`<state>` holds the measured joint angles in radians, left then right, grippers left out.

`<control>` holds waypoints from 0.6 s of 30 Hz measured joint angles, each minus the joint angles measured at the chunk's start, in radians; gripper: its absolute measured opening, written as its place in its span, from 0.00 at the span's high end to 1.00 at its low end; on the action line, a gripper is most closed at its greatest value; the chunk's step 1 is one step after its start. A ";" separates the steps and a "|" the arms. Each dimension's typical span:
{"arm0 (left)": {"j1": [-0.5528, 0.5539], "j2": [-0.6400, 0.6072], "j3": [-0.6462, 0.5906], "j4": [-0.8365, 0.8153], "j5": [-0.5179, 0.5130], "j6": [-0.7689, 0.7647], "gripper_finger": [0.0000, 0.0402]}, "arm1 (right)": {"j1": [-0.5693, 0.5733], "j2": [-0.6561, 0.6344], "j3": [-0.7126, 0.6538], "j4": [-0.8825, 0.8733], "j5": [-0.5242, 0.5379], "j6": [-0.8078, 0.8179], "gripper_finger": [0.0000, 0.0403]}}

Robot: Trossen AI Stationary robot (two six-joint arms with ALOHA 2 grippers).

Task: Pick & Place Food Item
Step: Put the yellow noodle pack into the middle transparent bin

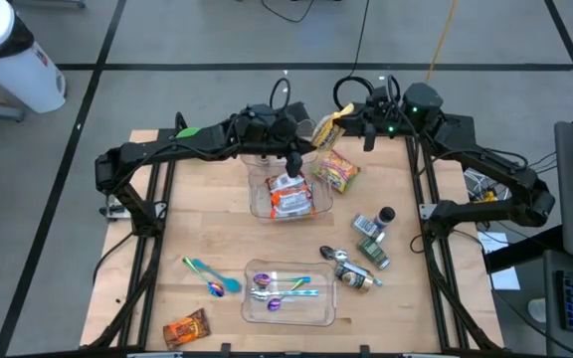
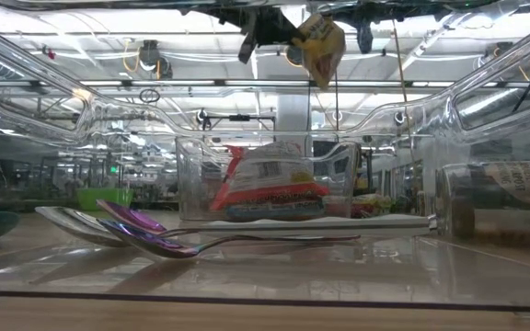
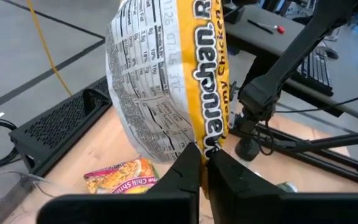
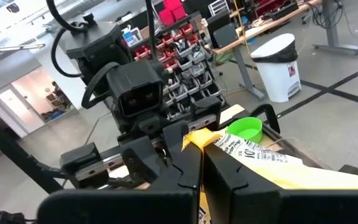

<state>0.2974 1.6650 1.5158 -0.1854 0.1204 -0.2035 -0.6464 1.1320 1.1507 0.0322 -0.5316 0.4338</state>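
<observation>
Both arms reach toward the far edge of the table and meet near its middle, raised above the surface. The left gripper point(image 3: 204, 163) has its 2 fingers pressed together, pinching a packet's edge. The right gripper point(image 4: 202, 163) faces it, its 2 fingers likewise clamped on that packet

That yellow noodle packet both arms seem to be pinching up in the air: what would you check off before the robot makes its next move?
1. Left gripper shut on the ramen packet: ok.
2. Right gripper shut on the same packet's other end: ok.
3. Packet lifted clear of the table: ok.
4. Clear container below has room: cannot tell; an orange-and-white packet already lies inside.
5. Second noodle packet on the table, apart from the container: ok.
6. Whether the packet is straining between the two grips: cannot tell.
</observation>
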 joint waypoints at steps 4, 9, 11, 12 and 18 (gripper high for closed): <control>-0.001 -0.001 0.000 -0.026 0.000 0.012 0.97 | 0.000 0.000 0.000 -0.003 -0.007 0.000 1.00; -0.012 -0.012 0.000 -0.055 -0.017 0.026 0.98 | 0.000 0.000 0.000 0.000 -0.051 0.006 0.99; -0.018 -0.023 0.000 -0.080 -0.051 0.029 0.98 | 0.000 0.000 0.000 0.001 -0.051 0.025 0.97; -0.020 -0.030 0.000 -0.107 -0.068 0.039 0.97 | 0.000 0.000 0.000 0.001 -0.051 0.032 0.95; -0.049 -0.102 0.000 -0.267 -0.190 0.093 0.98 | 0.000 -0.001 0.000 0.009 -0.050 0.060 0.80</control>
<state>0.2480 1.5634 1.5158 -0.4521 -0.0696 -0.1105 -0.6460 1.1313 1.1503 0.0414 -0.5817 0.4936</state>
